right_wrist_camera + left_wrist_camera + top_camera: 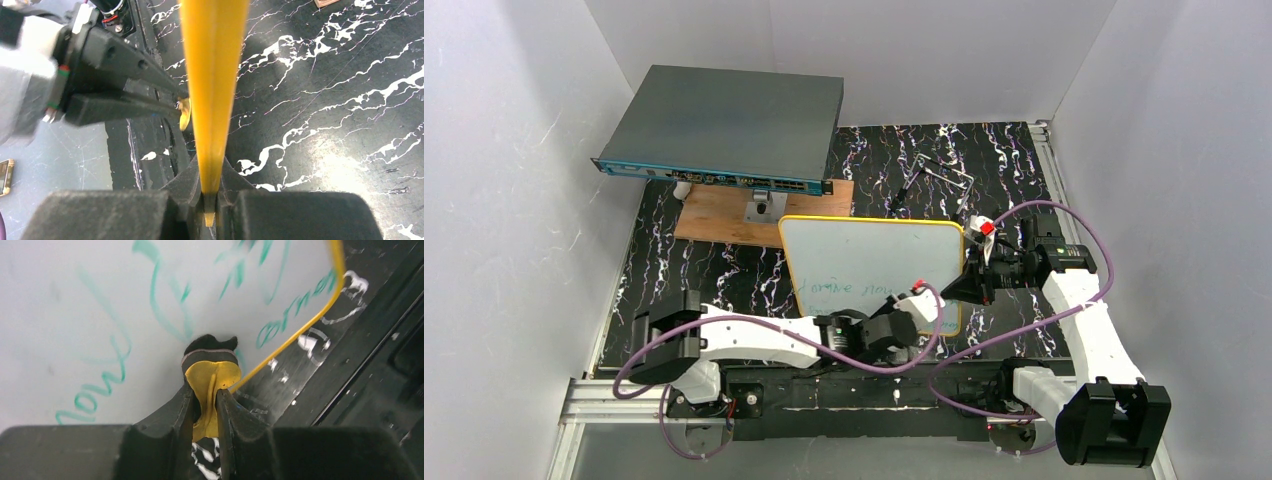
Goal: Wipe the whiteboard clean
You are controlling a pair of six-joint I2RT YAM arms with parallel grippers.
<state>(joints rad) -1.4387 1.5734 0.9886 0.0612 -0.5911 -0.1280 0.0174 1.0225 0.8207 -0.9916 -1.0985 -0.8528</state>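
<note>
Whiteboard (864, 260): yellow frame, green handwriting across its near part, right edge pinched edge-on in right claw (210, 202). Left claw (206, 396), clamped on eraser (212, 372), presses it to the writing just inside the frame's corner. Beyond both claws: wooden board (719, 215), dark-grey box (724, 125). Marbled table (1024, 165) runs past right claw to the wall.

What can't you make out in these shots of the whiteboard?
Top view: writing on the whiteboard is too small to read; the left gripper covers its lower part.
Left wrist view: the words run off the picture's edges; the eraser hides its own contact spot.
Right wrist view: the right gripper clamps the board edge-on, so its face is unseen.
</note>
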